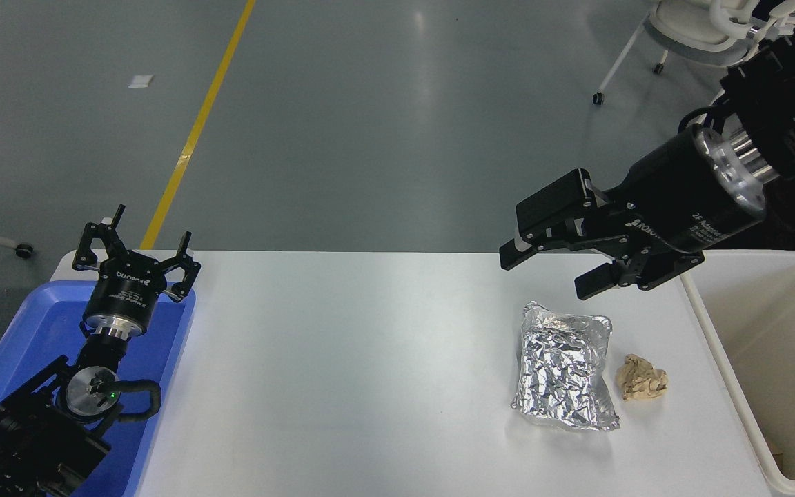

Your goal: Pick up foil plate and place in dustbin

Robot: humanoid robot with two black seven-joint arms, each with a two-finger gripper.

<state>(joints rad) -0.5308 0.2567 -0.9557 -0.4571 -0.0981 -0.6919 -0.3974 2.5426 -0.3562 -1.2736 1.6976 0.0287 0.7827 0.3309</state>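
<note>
Right gripper [548, 270] hangs above table [342, 359], jaws apart, nothing held; foil plate [564, 366] lies on table just below it, paper ball [641, 377] beside; dustbin [777, 359] at right edge; left gripper [136, 245] over blue tray [18, 345], fingers spread, empty

crinkled silver foil plate [565, 366] lies flat near the cream dustbin [722, 359].
</note>
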